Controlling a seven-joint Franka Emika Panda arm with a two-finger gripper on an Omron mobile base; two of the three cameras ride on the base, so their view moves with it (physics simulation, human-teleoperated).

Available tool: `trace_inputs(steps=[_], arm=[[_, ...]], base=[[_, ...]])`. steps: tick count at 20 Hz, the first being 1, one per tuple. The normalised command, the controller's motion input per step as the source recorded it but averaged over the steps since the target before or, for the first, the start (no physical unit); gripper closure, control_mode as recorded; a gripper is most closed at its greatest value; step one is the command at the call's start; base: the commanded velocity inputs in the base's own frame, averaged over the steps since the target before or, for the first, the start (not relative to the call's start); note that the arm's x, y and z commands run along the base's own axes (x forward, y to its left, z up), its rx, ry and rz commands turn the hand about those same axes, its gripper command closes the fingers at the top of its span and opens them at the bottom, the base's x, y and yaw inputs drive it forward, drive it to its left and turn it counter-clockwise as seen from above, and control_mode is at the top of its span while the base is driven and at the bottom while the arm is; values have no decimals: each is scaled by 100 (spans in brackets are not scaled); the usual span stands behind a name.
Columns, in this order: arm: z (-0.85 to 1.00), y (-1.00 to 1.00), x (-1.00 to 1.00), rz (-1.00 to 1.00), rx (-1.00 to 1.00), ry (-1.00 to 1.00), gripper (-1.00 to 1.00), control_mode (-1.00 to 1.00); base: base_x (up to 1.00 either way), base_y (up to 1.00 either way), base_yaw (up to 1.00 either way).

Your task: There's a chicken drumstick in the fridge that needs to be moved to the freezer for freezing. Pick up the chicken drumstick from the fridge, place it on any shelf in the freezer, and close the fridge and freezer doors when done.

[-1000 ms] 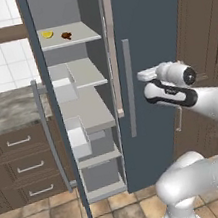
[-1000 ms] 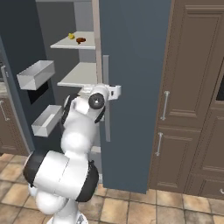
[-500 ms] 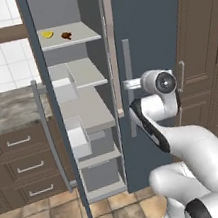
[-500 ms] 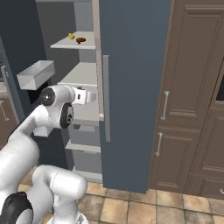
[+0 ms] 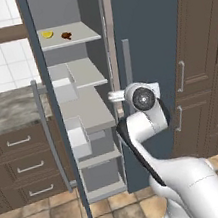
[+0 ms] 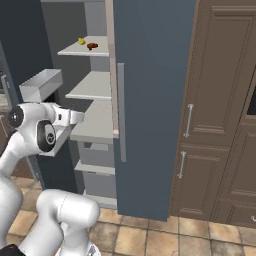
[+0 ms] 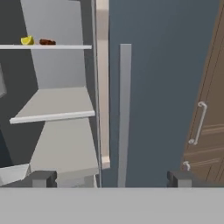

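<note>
Swinging leftward since a second ago, our arm now faces the open compartment, while the chicken drumstick (image 5: 66, 36) has not stirred: we see it on the top shelf (image 5: 80, 36), near its front edge, just beside a yellow lemon wedge (image 5: 47, 34). Our tool (image 7: 111, 178) hangs well below that shelf, fingers (image 7: 43, 178) spread wide and pinching nothing, facing the closed slate-blue door's grey handle (image 7: 124, 113).

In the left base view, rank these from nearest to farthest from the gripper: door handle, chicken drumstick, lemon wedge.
1. Door handle, just above the open gripper.
2. Chicken drumstick, top shelf.
3. Lemon wedge, beside the drumstick, farther left.
</note>
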Motion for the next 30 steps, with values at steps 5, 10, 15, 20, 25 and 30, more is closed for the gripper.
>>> trace_inputs(steps=[5, 10, 15, 20, 25, 30], arm=[[0, 87, -47, 0, 0, 0, -100, -100], [0, 96, -56, 0, 2, 0, -100, -100], [-1, 85, -60, 0, 3, -3, -100, -100], [-15, 82, -27, 0, 1, -4, -100, -100], [-30, 74, 0, -3, 0, -9, -100, -100], [-36, 69, 5, -10, -5, -14, -100, -100]], base=[[0, 0, 0], [0, 0, 0], [0, 0, 0], [0, 0, 0], [0, 0, 0], [0, 0, 0]])
